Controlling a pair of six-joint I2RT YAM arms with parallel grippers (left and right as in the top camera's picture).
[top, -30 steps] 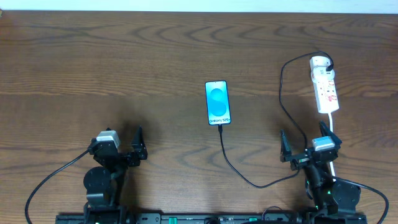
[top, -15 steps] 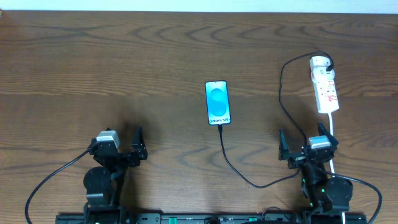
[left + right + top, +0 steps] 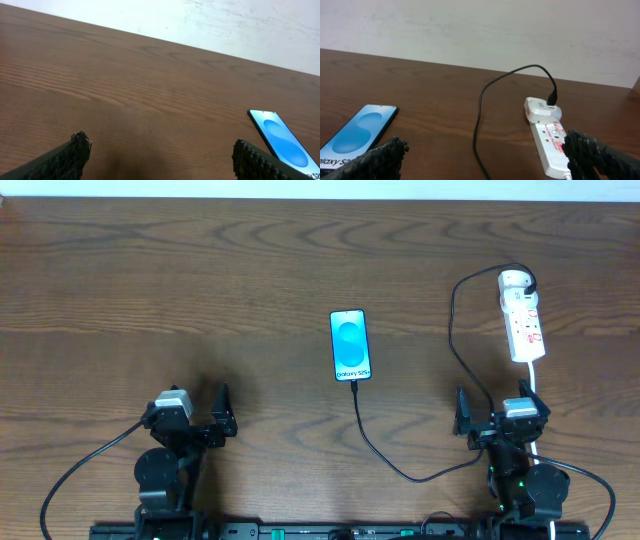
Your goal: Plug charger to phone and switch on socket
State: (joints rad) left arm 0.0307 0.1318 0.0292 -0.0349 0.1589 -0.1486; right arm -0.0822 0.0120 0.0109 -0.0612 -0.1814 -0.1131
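The phone (image 3: 350,345) lies flat mid-table, its screen lit blue with "Galaxy S25"; it also shows in the left wrist view (image 3: 282,142) and right wrist view (image 3: 357,132). The thin black charger cable (image 3: 375,445) runs from the phone's near end, curves right and up (image 3: 479,120), and its black plug (image 3: 527,281) sits in a white adapter on the socket (image 3: 524,325), a white power strip (image 3: 552,145). My left gripper (image 3: 222,412) is open and empty, left of the phone. My right gripper (image 3: 490,420) is open and empty, just in front of the socket.
The socket's white cord (image 3: 535,385) runs down toward the right arm's base. A pale wall (image 3: 480,30) rises behind the wooden table's far edge (image 3: 150,40). Black arm cables trail off the front edge at both bases.
The right arm has shifted slightly to the right near its base, with the gripper still open. The left arm, phone, cable and socket have not moved.
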